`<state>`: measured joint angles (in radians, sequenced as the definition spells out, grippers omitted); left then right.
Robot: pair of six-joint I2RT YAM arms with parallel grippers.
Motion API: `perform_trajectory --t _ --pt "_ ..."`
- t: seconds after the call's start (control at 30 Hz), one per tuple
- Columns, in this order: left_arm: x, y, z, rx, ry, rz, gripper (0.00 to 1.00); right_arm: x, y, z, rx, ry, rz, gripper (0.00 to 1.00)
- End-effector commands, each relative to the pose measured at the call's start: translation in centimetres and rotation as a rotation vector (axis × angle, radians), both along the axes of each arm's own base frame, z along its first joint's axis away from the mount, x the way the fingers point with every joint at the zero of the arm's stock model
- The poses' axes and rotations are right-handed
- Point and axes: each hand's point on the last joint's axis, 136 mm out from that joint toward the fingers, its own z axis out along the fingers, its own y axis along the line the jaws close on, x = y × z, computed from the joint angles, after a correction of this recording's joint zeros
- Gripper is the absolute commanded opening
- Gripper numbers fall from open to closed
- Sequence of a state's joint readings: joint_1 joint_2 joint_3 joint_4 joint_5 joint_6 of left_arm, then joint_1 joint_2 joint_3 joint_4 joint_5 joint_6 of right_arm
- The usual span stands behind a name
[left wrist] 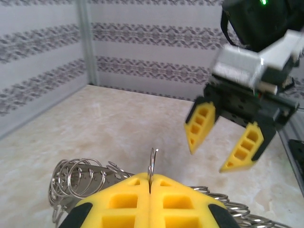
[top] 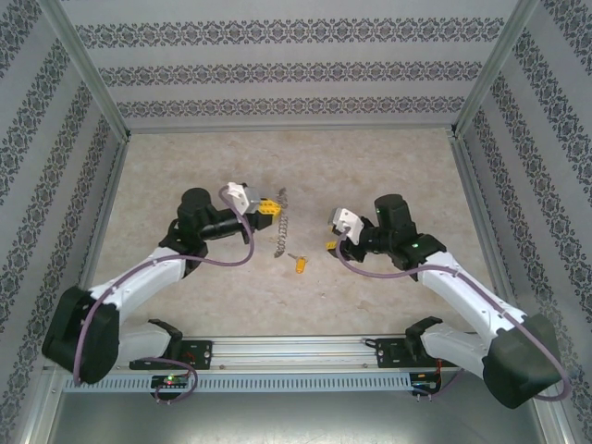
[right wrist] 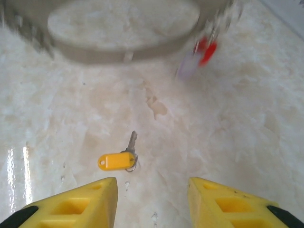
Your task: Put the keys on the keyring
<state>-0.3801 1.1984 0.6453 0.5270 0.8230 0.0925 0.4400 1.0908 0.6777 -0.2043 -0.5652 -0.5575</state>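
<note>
Left gripper: fingers together, clamped on the thin wire of the keyring, which is held off the table left of centre with its links hanging down.
Right gripper: fingers apart, nothing between them, well above the table.
Orange-yellow key: flat on the table between the arms, just ahead of the right gripper's gap and near-right of the keyring.
Long axis: tag crosswise to the right fingers, blade pointing away from them.
Nearer arm: right, by judgement.
Red key and pale key: blurred beside the ring; whether threaded, cannot tell.
</note>
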Motion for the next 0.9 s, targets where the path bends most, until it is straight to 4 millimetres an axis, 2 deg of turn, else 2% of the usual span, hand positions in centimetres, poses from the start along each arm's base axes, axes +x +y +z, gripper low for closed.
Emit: perform_trajectory --t 0.0,0.13,0.2,0.3,0.37,0.43,0.57,0.73,0.87 --pt "0.6 2.9 -1.5 0.038 0.08 0.103 0.0 0.3 0.8 -2.8 -0.063 0.087 -0.035 0.43" --pt "0.4 5.1 -1.3 0.01 0.093 0.169 0.0 2.2 1.2 -5.7 -0.17 0.227 -0.136 0.4" --pt "0.1 5.7 -1.4 0.004 0.098 0.187 0.0 4.0 0.9 -6.3 -0.195 0.354 -0.286 0.4" --pt "-0.2 6.5 -1.5 -0.011 0.11 0.213 0.0 5.2 0.6 -7.2 -0.203 0.655 -0.549 0.37" --pt "-0.3 7.0 -1.8 -0.016 0.117 0.226 0.0 4.5 1.9 -8.7 -0.148 0.858 -0.643 0.34" --pt "-0.4 7.4 -2.1 -0.021 0.129 0.238 0.0 3.4 3.5 -9.9 -0.093 0.949 -0.653 0.33" --pt "-0.6 7.9 -2.6 -0.023 0.16 0.236 0.0 1.8 4.0 -11.9 -0.155 0.985 -0.702 0.33" --pt "-0.7 8.0 -2.9 -0.025 0.167 0.23 0.0 0.9 4.6 -12.9 -0.186 1.024 -0.686 0.33" --pt "-0.7 8.0 -2.8 -0.037 0.164 0.229 0.0 0.6 3.8 -14.0 -0.221 1.017 -0.706 0.34"
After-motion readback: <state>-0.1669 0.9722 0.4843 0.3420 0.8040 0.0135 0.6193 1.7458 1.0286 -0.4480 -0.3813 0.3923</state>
